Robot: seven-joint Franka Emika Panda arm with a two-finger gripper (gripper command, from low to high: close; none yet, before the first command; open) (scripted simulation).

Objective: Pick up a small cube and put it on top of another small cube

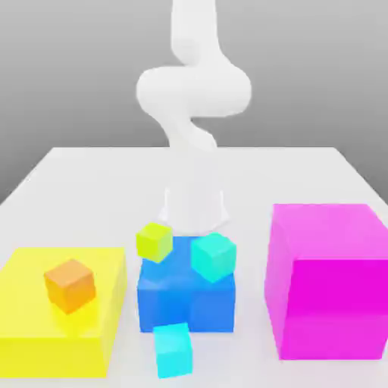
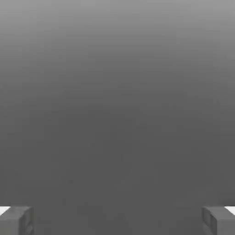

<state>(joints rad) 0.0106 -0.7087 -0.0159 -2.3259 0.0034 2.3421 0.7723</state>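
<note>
The small sky-cyan cube (image 1: 173, 348) rests on the white table, just in front of the big blue block (image 1: 186, 303). The turquoise-mint small cube (image 1: 213, 255) sits on top of that blue block, toward the exterior view's right. My white arm (image 1: 193, 91) rises behind the blue block, well away from both cubes. In the hand view my gripper (image 2: 117, 221) is open. Its two grey fingertips (image 2: 16, 221) stand far apart, with only plain grey background between them.
A lime-yellow small cube (image 1: 154, 242) shares the blue block's top, beside the turquoise one. An orange small cube (image 1: 70, 285) lies on a low yellow block (image 1: 30, 318) at the exterior view's left. A tall magenta block (image 1: 327, 280) stands at the right.
</note>
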